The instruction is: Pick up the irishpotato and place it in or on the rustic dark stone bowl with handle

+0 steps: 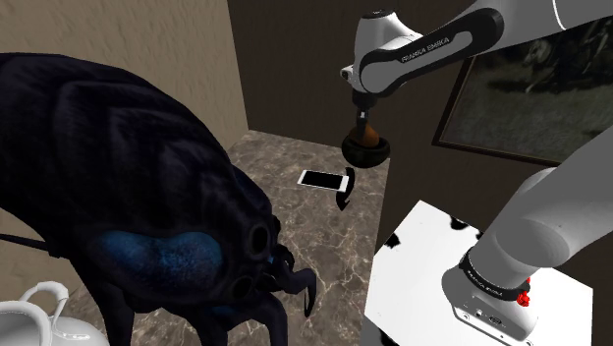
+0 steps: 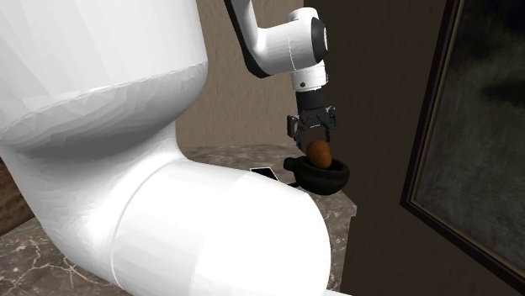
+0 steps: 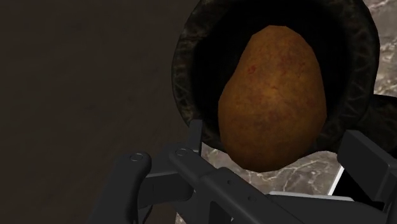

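Shoulder view: the all-black two-finger gripper (image 1: 363,126) hangs over the round dark stone bowl with handle (image 1: 368,153).

Second exterior view: the brown oval potato (image 2: 319,153) sits inside the bowl.

Wrist view: the fingers stand apart, clear of the potato. It looks firm, rough-skinned and fairly light, and would best be gripped across its narrow middle.

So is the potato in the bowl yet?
Partly in: the potato dips below the rim of the bowl, its top sticking out under the tool. Whether it touches bottom, cannot tell.
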Motion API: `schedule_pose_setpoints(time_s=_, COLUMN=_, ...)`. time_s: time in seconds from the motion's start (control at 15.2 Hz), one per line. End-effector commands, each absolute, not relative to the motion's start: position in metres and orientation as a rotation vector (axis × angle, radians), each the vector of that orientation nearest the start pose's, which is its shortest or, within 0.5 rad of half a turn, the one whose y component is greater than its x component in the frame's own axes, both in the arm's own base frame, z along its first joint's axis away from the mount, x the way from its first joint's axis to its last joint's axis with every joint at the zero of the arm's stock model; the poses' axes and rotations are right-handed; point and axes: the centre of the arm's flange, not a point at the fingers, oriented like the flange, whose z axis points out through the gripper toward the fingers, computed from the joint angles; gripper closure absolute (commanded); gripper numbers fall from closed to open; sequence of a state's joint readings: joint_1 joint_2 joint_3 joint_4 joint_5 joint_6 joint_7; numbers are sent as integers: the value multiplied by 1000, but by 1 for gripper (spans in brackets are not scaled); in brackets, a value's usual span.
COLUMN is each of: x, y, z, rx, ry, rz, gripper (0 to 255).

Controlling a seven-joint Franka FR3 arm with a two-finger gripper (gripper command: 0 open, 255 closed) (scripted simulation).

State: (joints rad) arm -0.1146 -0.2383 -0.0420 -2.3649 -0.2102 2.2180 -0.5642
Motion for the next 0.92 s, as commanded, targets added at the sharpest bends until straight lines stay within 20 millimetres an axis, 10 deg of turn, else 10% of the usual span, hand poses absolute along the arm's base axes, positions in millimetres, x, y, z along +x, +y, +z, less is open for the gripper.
schedule_pose_setpoints(time_s=0.0, x=466, y=-81, z=429, rx=-3211, ry=-868, rz=-47, gripper=0)
schedule_pose_setpoints(time_s=0.33, x=462, y=-72, z=478, rx=-3211, ry=-868, rz=-47, gripper=0)
schedule_pose_setpoints(time_s=0.86, x=462, y=-72, z=478, rx=-3211, ry=-868, rz=-47, gripper=0)
